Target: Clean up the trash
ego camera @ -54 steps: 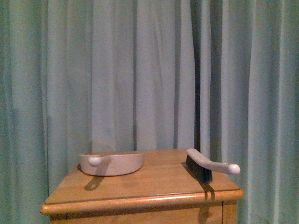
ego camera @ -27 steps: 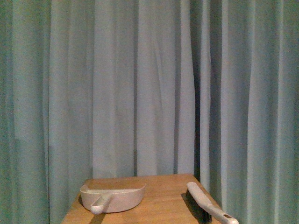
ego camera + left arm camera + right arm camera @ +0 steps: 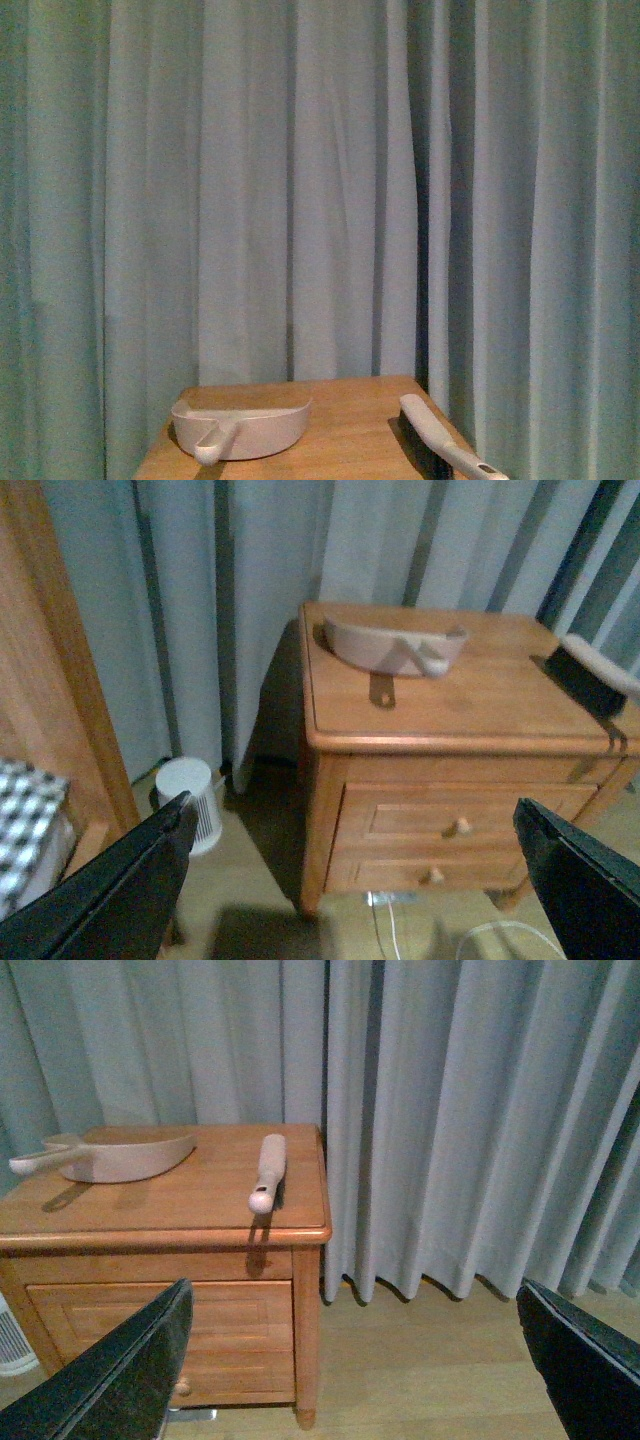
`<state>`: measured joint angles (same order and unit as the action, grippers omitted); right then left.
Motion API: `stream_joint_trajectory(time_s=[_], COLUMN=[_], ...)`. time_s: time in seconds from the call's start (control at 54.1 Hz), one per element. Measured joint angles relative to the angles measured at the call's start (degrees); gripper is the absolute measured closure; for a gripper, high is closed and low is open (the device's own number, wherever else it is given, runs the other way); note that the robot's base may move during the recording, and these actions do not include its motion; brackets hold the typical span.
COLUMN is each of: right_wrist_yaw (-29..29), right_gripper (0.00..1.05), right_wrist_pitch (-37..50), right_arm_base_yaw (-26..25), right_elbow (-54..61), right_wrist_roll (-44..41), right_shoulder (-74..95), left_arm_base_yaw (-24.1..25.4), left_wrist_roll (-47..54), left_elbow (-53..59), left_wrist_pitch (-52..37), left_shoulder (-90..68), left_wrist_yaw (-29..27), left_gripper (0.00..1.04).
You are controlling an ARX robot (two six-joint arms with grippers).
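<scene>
"Wooden cabinet (image 3: pixel 350 425) low in the front view — beige dustpan (image 3: pixel 255 428) at lower left, brush (image 3: pixel 430 433) at lower right, apart."

"Jaws?"

"Both wide apart: left gripper (image 3: pixel 352 805) and right gripper (image 3: pixel 353 1285) hold nothing. As for the trash — possibly out of frame; I cannot tell where."

Trash: not seen in the front, left wrist or right wrist view. Look, pose and resting place cannot be told. The dustpan (image 3: pixel 372 650) on the counter (image 3: pixel 480 695) hides most of its inside behind its wall; contents unclear.
</scene>
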<state>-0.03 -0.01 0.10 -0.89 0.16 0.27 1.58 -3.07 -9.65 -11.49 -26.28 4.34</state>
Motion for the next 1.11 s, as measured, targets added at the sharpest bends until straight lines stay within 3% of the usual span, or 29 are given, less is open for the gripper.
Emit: stream_joint_trajectory(time_s=[0.129,0.369,0.794,1.108], right_wrist_yaw=[0.0,0.0,-0.02,0.0], right_gripper=[0.07,0.07,0.07,0.07], right_wrist_pitch=[0.0,0.0,0.0,0.0], right_arm_base_yaw=[0.0,0.0,0.0,0.0], right_elbow=[0.0,0.0,0.0,0.0], right_wrist_roll=[0.0,0.0,0.0,0.0], right_shoulder=[0.0,0.0,0.0,0.0], left_arm_base_yaw=[-2.54,-8.39,-16.55,-18.36], left_wrist_roll=[2.12,2.21,7.82,14.16], left_elbow=[-10.56,-36.28,-70.6,-91.69], left_wrist_pitch=[-12.26,-13.64,2.86,21.07], left_shoulder=[-21.4,-56.04,-85.05,-99.03], left_wrist_yaw=[-0.2,1.33,-2.51,-7.72], left_gripper=[0.07,0.07,0.07,0.07])
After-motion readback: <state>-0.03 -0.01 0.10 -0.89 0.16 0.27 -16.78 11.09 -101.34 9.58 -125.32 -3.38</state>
